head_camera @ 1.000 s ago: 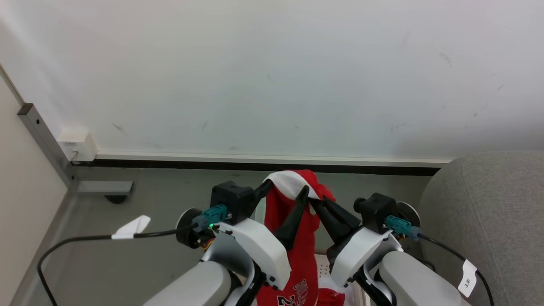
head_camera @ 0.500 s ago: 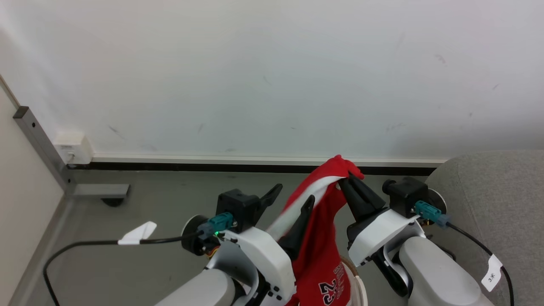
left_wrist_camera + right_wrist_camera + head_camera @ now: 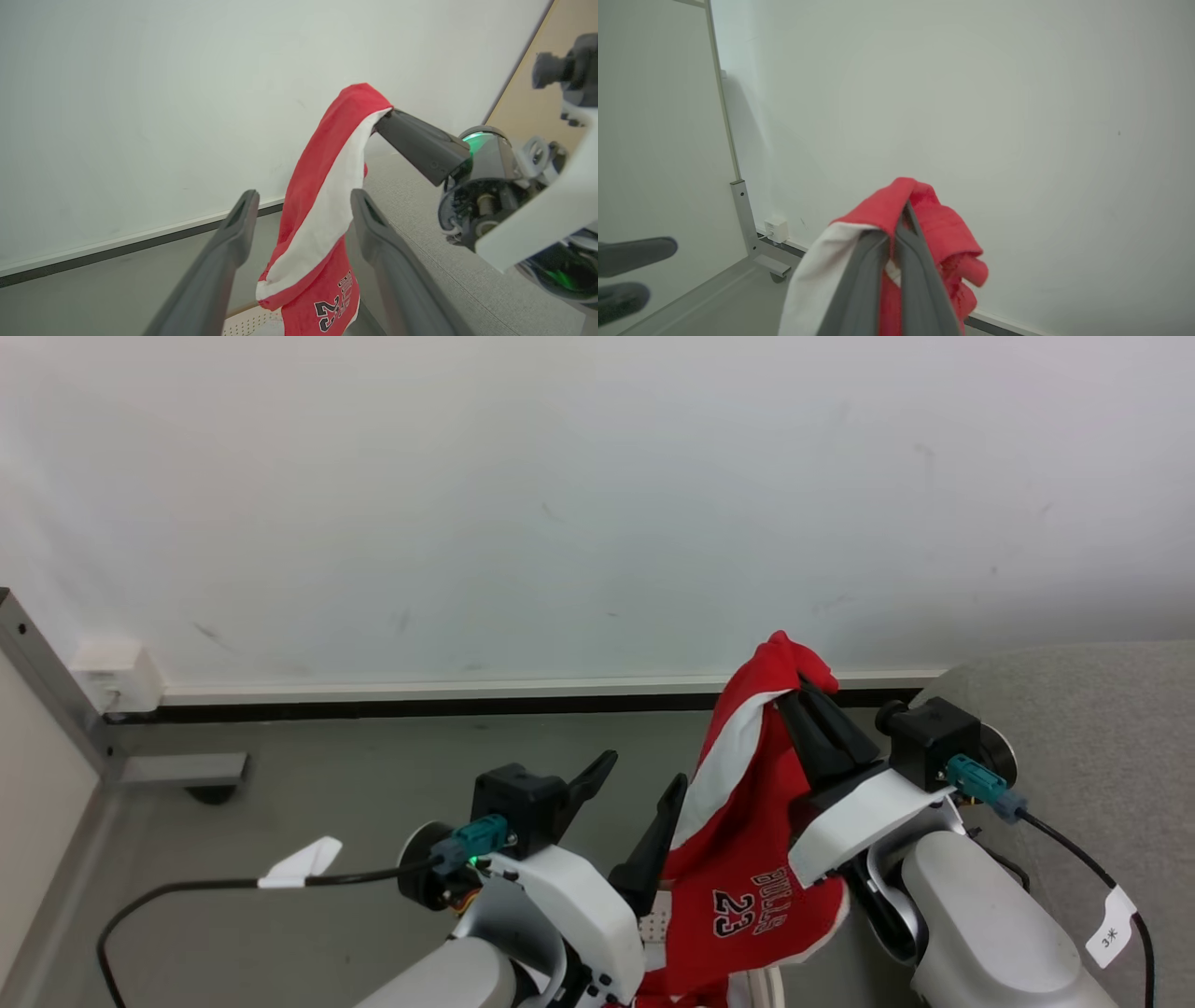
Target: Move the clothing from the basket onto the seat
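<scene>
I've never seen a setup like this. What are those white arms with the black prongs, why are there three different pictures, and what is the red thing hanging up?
You are looking at a two-armed robot. The big picture comes from a camera on its head, looking down at its own arms. The other two come from cameras on each wrist, looking along that arm's two dark fingers.

The right gripper is shut on a red jersey with white trim and the number 23, holding it up by a bunched edge so it hangs free. The left gripper stands open beside it, holding nothing; in its wrist view the jersey hangs between its fingers without being pinched.

At the bottom, a bit of the perforated white basket peeks out beneath the jersey. The grey sofa is to the right. Behind are a grey floor and a pale wall.
</scene>
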Tool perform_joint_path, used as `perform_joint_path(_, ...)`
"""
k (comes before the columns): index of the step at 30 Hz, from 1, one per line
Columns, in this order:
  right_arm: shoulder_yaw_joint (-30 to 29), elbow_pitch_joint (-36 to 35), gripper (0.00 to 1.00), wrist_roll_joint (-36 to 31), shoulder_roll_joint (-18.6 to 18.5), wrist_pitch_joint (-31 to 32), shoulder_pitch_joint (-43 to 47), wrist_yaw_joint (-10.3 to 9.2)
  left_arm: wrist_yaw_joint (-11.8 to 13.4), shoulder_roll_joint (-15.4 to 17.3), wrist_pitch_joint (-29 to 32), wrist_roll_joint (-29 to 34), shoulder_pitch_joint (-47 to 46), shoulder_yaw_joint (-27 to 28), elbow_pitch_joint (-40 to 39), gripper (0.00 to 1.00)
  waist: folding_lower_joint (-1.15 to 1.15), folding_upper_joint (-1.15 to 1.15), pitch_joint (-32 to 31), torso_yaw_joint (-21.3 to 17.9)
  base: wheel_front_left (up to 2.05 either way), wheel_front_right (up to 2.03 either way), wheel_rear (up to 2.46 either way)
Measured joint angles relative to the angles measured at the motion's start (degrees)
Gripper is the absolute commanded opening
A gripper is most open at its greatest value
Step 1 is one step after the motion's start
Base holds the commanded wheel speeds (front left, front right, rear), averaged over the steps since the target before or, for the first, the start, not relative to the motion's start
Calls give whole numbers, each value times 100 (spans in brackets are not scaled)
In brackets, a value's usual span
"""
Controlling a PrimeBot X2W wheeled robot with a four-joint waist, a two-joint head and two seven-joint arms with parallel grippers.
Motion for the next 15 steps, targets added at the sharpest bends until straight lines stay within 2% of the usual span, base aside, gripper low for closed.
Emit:
perform_joint_path(9, -349, -257, 0, -401, -18, 0, 58, 1, -60, 51, -111, -13, 13, -26, 52, 100, 0, 1, 42, -538, 0, 0, 0)
perform_joint_path(15, -547, -643, 0, -512, -266, -1, 183, 0, -218, 104, -260, 41, 23, -113, 110, 100, 0, 0, 80, -1068, 0, 0, 0)
